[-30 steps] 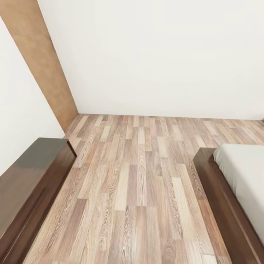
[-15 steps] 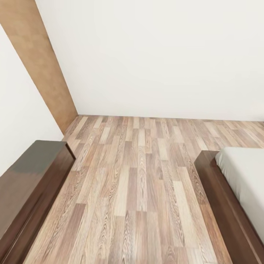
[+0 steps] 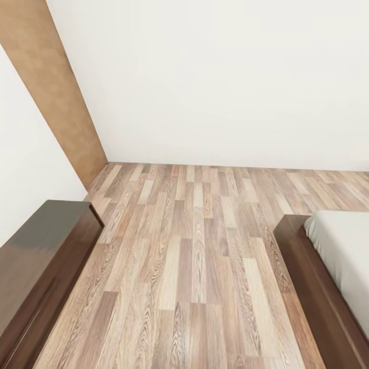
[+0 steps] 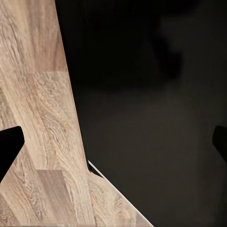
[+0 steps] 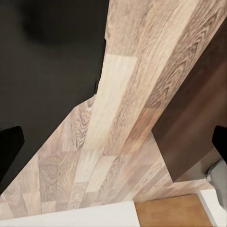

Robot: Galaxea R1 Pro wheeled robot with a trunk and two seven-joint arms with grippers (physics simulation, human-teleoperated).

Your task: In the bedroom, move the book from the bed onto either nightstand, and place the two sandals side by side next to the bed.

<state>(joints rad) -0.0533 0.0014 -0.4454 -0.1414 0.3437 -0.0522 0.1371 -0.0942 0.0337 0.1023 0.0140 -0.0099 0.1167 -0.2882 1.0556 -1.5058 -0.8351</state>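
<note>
We stand in a home bedroom: a low bed with dark brown wooden frame and off-white mattress (image 3: 338, 256) sits on brown wood-plank floor (image 3: 195, 246), opposite a long dark brown cabinet (image 3: 41, 256), below plain white walls (image 3: 215, 77) and a brown wooden door (image 3: 56, 97).

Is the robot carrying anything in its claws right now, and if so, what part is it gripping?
Nothing. The left gripper and right gripper both have fingers spread wide apart, with wood floor and dark surfaces behind them.
</note>
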